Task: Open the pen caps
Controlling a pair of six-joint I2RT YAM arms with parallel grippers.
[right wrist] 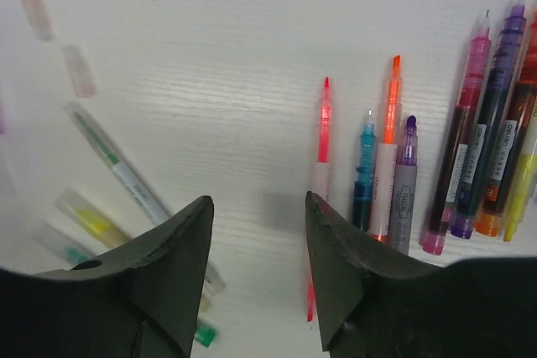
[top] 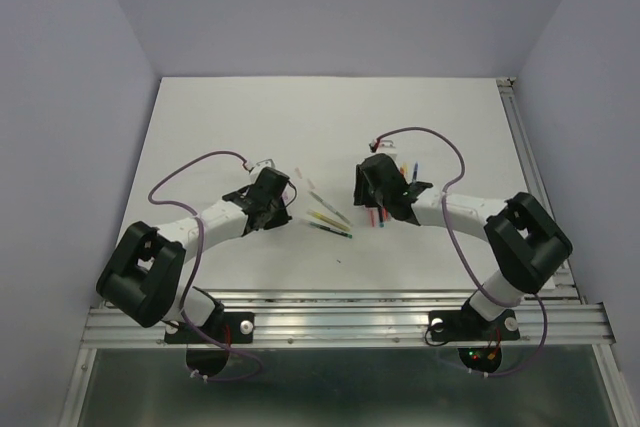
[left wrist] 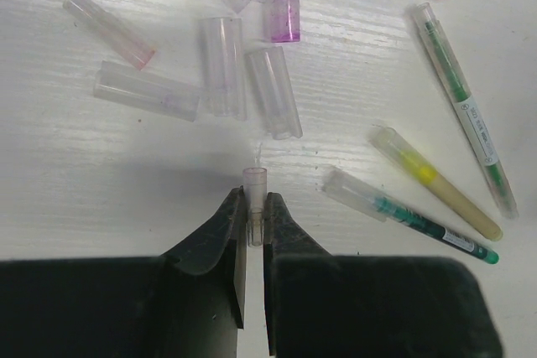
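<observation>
Seven loose pen caps (left wrist: 274, 91) lie scattered on the white table (left wrist: 75, 173) ahead of the left gripper (left wrist: 254, 200). They are short translucent tubes, some clear, some tinted pink or purple. Four sit in a loose cluster near the middle of the left wrist view, and three more are cut off by its top edge.

The left gripper's jaws are pressed together on a small pale cap (left wrist: 254, 179). This faintly pink piece stands up between the fingertips, its open end poking out beyond them, just short of the cluster.

To the right of that gripper, three pens lie at a slant with their caps on, well apart from the loose pieces. They are a green pen (left wrist: 466, 111), a yellow pen (left wrist: 436, 184) and a teal pen (left wrist: 413, 217).

The right gripper (right wrist: 258, 203) hangs over the table with its jaws standing apart, and white tabletop shows in the gap between them. Just beside its right-hand finger lies a red pen (right wrist: 323, 136) with its tip bare, its middle hidden behind that finger. Next to it, side by side and touching, are a teal-blue pen (right wrist: 365, 172), an orange pen (right wrist: 389, 150) and a purple pen (right wrist: 406, 184), all uncapped. A second bunch of uncapped pens (right wrist: 493, 132) lies near the right edge.

From above, the two arms curve in toward the middle of the table. The left gripper is beside the capped pens and the right gripper is over the bare-tipped ones.
</observation>
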